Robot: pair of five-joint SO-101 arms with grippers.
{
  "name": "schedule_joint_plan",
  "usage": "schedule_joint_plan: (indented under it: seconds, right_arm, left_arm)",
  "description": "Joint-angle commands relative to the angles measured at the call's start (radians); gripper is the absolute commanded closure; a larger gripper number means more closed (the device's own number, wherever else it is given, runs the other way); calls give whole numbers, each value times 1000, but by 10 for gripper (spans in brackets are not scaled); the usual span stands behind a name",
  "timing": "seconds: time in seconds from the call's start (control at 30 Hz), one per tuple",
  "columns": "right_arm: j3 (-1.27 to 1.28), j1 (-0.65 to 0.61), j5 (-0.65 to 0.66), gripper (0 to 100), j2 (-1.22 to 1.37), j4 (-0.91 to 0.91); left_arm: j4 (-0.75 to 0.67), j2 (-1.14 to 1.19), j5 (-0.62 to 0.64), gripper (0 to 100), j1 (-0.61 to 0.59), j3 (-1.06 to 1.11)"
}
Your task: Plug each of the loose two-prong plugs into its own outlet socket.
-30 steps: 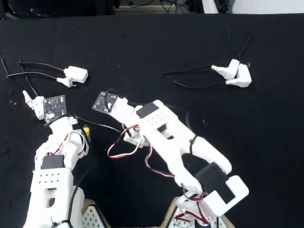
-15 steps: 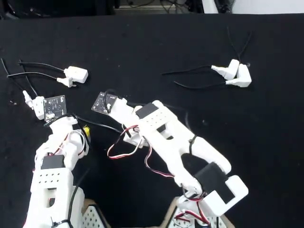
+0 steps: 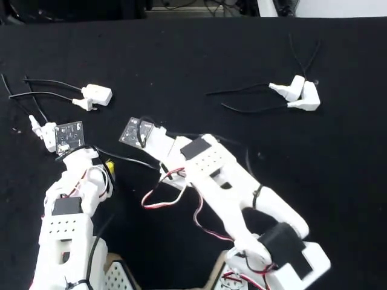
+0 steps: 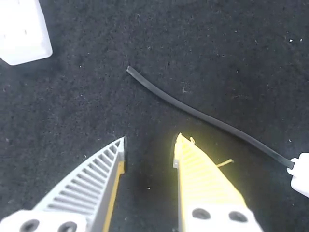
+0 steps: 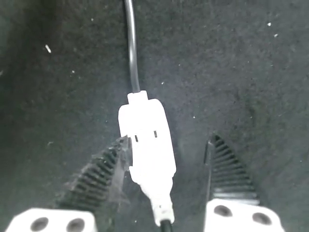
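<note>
My right gripper is open, its black fingers on either side of a white socket body lying on the black mat. The body touches one finger. A black cable leaves its far end and a small white plug sits at its near end. My left gripper is open over bare mat, with a black cable just beyond its tips and a white plug at that cable's end. In the high view a loose plug lies beside the left arm.
A white socket and a small plug lie at the back left with cables trailing left. Two white connectors rest together at the back right. The right arm stretches across the middle. A white block lies beyond the left gripper.
The right arm's elbow and base section have shifted down and to the right, and its wrist has dipped slightly. The left arm has not moved.
</note>
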Motion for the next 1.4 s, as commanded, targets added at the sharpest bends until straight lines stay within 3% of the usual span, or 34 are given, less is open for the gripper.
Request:
schedule_joint_plan:
  seconds: [0.0,0.17,0.33,0.53,0.77,0.97,1.13,1.27,1.37]
  right_arm:
    - [18,-11,9,766,-84,-20]
    - [58,-44,9,701,-65,-66]
    - [24,-61,9,721,38,-97]
    - [-53,9,11,721,136,-97]
    - [-53,18,75,721,145,-97]
    - [-10,15,209,724,147,-104]
    - [1,15,258,802,147,-98]
    - [13,18,284,983,147,-103]
    - [10,34,282,969,136,-103]
  left_arm:
    - [-14,-6,3,827,-12,-61]
    - [-38,-5,3,827,-7,-51]
    - [-48,-2,3,827,-5,-47]
    - [-41,-6,3,827,-10,-47]
    - [-41,-6,3,827,-12,-47]
    - [-41,-6,3,827,-12,-47]
    - [-41,-6,3,827,-12,-47]
    - [-41,-6,3,827,-12,-47]
    - [-41,-6,3,827,-12,-47]
